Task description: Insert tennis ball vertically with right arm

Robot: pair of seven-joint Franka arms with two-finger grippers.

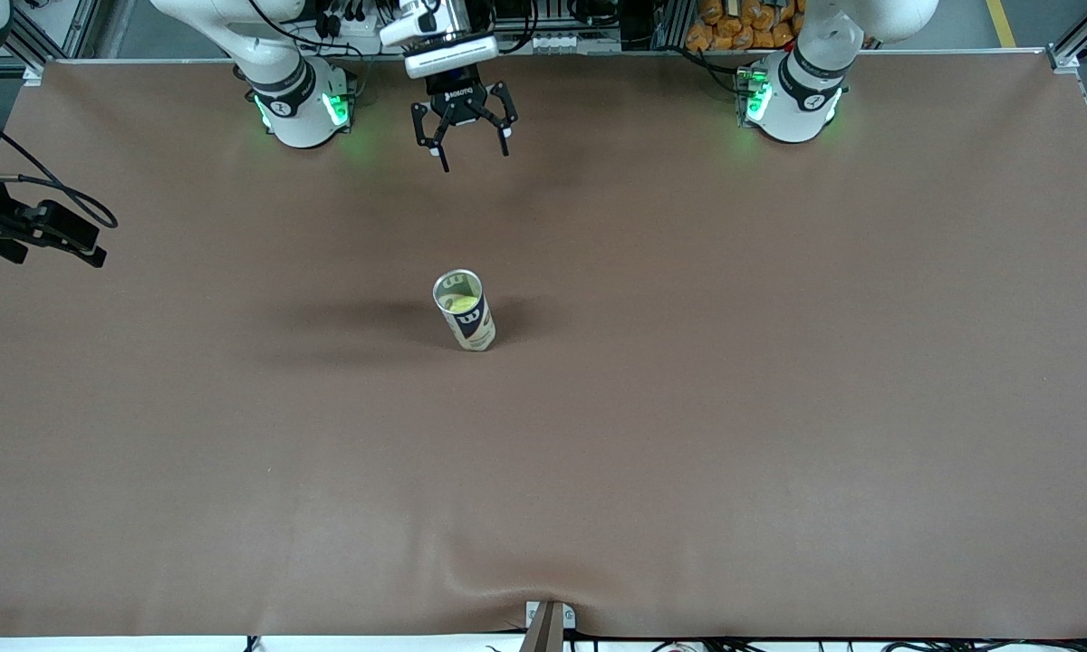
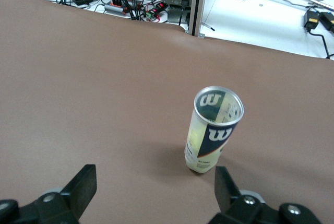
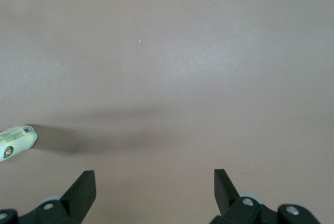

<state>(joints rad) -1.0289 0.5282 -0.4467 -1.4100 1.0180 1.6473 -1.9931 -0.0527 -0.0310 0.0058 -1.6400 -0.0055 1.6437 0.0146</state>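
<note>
A clear Wilson ball can (image 1: 465, 319) stands upright about mid-table, its top open. The yellow-green tennis ball (image 1: 460, 305) lies inside it, seen through the mouth. My right gripper (image 1: 59, 252) hangs high over the table toward the right arm's end, open and holding nothing. In the right wrist view the right gripper (image 3: 154, 174) looks down on bare mat, with the can (image 3: 15, 141) at the picture's edge. My left gripper (image 1: 469, 156) is open over the table strip near the right arm's base. The left gripper (image 2: 155, 171) faces the can (image 2: 213, 130) from a distance.
A brown mat (image 1: 779, 407) covers the whole table, with a slight wrinkle at the front edge. A short camera post (image 1: 548, 625) stands at the middle of that edge. The two arm bases (image 1: 301, 104) (image 1: 793, 100) sit along the edge where the robots stand.
</note>
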